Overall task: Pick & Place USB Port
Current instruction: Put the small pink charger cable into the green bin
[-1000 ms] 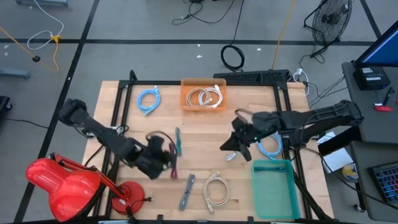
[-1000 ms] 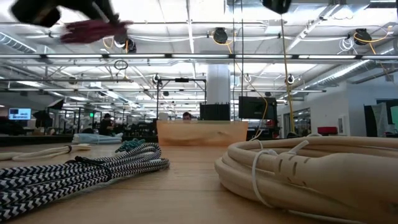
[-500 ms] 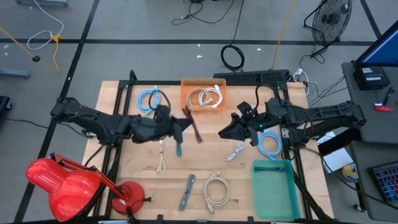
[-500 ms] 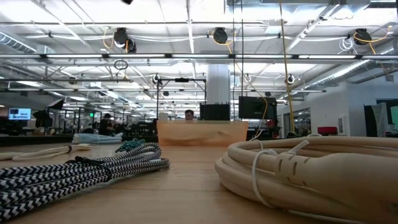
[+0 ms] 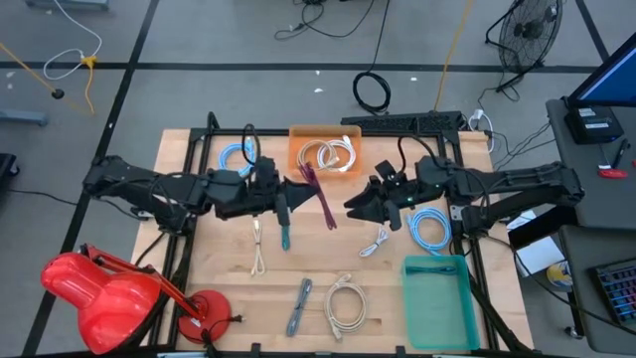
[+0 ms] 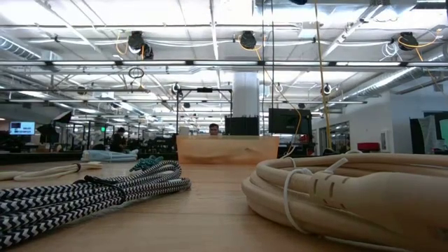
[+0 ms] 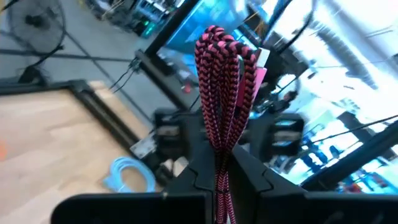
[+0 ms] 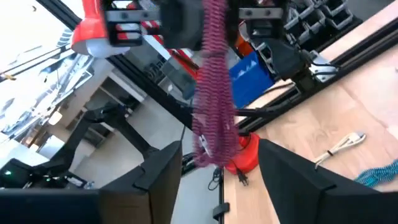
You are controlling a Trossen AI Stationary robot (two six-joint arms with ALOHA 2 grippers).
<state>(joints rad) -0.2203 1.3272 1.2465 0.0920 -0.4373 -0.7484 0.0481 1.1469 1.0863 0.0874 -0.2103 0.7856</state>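
grippers face each other above the table's middle, just below the orange bin (image 5: 324, 149) at twelve o'clock. left gripper (image 5: 294, 191) comes in from nine o'clock and is clamped on the pink-and-black braided cable (image 5: 320, 197), a folded bundle that hangs in the air between the two arms; the left wrist view shows the bundle (image 7: 224, 93) pinched between the dark fingers (image 7: 200, 174) and standing up out of them. right gripper (image 5: 356, 206) reaches in from three o'clock, fingers spread wide and holding nothing, with the cable (image 8: 212, 93) just in front of them in its wrist view. on the wood lie a blue cable coil (image 5: 432, 229) at three o'clock, a second blue coil (image 5: 237, 154) at eleven, a white coiled cable (image 5: 345, 301) and a black-and-white braided cable (image 5: 299, 304) at six, and a green tray (image 5: 437, 303) at five. white cables (image 5: 330, 154) sit in the orange bin.
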